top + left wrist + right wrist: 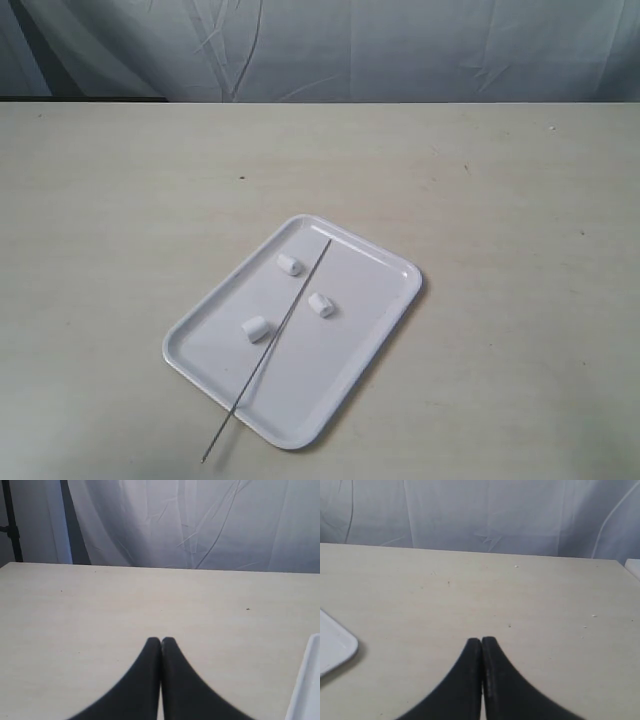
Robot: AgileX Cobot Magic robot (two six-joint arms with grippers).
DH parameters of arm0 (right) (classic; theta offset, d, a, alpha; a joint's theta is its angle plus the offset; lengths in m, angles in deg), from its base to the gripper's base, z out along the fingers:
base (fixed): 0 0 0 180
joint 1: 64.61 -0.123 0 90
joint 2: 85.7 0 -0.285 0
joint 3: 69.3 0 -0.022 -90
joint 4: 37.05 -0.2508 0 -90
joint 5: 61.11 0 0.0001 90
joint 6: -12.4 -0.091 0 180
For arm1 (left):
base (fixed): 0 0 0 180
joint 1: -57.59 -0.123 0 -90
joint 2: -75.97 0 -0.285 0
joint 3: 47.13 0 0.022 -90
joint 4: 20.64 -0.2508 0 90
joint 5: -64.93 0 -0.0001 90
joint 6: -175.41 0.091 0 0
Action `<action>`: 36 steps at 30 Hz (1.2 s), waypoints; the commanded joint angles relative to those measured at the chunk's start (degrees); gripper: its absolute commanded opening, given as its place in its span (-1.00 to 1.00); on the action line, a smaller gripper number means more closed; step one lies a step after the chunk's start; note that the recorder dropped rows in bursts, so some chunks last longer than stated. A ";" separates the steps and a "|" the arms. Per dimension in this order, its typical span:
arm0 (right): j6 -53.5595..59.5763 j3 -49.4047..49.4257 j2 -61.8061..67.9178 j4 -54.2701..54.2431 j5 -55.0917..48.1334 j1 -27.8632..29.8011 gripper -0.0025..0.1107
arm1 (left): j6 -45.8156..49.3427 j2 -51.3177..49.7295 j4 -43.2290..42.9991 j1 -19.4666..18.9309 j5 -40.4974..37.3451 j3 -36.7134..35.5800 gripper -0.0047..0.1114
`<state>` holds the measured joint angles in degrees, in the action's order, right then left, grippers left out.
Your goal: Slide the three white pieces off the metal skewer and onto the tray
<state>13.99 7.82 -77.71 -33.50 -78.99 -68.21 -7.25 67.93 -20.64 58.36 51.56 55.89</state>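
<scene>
The white tray [370, 330] lies near the front middle of the table in the exterior view. Three white pieces rest loose on it: one [289, 264] at the far left, one [321, 305] in the middle, one [255, 328] nearer the front. The thin metal skewer [280, 328] lies bare across the tray, between the pieces, its near end sticking out over the tray's front rim onto the table. Neither arm shows in the exterior view. My left gripper [161, 641] is shut and empty above bare table. My right gripper [482, 640] is likewise shut on nothing.
The beige table [500, 200] runs wide around the tray. A wrinkled grey-white cloth [400, 50] hangs behind its far edge. A tray rim [302, 690] shows at the edge of the left wrist view, and a tray corner [335, 650] in the right wrist view.
</scene>
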 commanded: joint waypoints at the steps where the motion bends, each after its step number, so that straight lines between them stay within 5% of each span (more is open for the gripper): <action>1: 0.00 0.10 -0.20 -0.72 0.33 0.27 -0.97 | 0.31 0.26 0.58 0.37 0.05 -0.24 -0.92; 36: 0.00 0.10 -0.20 -0.72 0.59 0.27 -0.97 | 0.20 0.26 -2.44 0.37 -0.36 -0.24 -0.92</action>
<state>14.12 7.82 -77.71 -34.22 -78.99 -68.21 -6.98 67.93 -22.97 58.36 51.33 55.89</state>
